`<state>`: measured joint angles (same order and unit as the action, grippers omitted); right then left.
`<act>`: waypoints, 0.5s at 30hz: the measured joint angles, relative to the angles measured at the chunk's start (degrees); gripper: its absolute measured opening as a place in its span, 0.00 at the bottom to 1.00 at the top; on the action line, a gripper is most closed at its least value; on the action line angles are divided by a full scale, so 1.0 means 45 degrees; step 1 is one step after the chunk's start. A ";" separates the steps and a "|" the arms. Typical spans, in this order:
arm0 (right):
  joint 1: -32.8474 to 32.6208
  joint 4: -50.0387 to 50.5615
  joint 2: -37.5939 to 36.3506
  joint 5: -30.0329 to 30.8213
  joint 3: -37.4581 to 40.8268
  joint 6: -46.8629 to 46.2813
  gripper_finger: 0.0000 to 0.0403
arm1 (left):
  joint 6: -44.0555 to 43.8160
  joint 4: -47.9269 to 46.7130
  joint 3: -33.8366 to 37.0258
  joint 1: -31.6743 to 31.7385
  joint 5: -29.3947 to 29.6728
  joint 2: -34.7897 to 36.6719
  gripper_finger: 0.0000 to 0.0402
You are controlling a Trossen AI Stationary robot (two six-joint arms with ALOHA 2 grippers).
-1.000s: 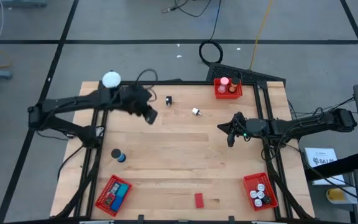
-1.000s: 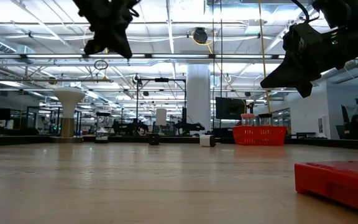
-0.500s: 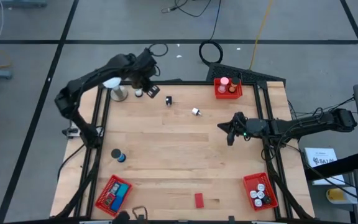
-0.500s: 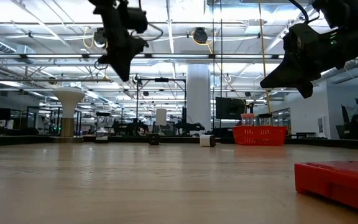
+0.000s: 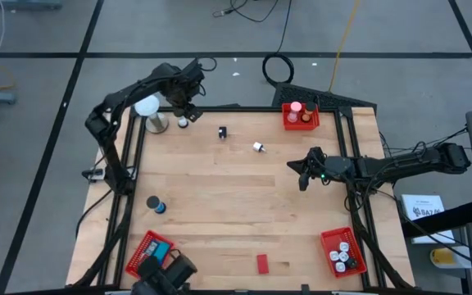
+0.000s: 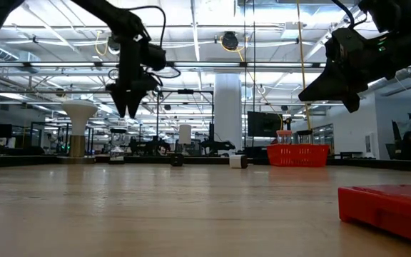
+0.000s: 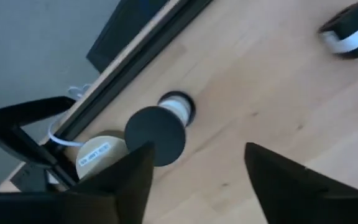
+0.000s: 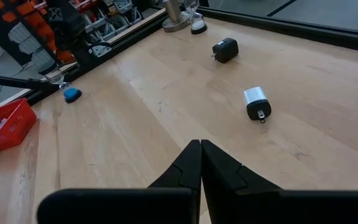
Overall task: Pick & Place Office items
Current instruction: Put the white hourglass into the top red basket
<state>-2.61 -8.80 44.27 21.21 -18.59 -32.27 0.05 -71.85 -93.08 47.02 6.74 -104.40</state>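
Two grippers hung over the wooden table point(image 5: 244, 205). At the far left corner the left gripper point(image 5: 183, 108) hovered with its fingers point(image 7: 123, 180) spread and empty, just above a small black-and-white bottle-like container standing beside the white-topped stand point(image 5: 147, 106). Mid-table on the right, the right gripper point(image 5: 304, 182) hung pinched shut on nothing, near a white-and-black plug-like piece point(image 8: 257, 103).
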 joint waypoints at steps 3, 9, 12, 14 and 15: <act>0.0000 0.0005 0.0000 -0.0005 0.0000 0.0005 0.00 | 0.0119 0.0004 0.0000 0.0235 0.0185 -0.0365 0.70; 0.0000 0.0005 0.0000 -0.0005 0.0000 0.0000 0.00 | 0.0516 0.0172 0.0000 0.0584 0.0692 -0.0920 0.79; 0.0000 0.0005 0.0000 -0.0005 0.0000 -0.0004 0.00 | 0.0600 0.0270 0.0000 0.0788 0.0749 -0.1147 0.80; 0.0000 0.0007 0.0000 -0.0010 0.0000 0.0000 0.00 | 0.0609 0.0297 0.0000 0.0926 0.0749 -0.1256 0.79; 0.0000 0.0010 0.0000 -0.0010 0.0000 -0.0005 0.00 | 0.0609 0.0330 0.0000 0.0966 0.0752 -0.1302 0.79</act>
<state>-2.61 -8.75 44.27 21.17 -18.59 -32.29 2.79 -70.37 -93.08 51.37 10.12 -110.25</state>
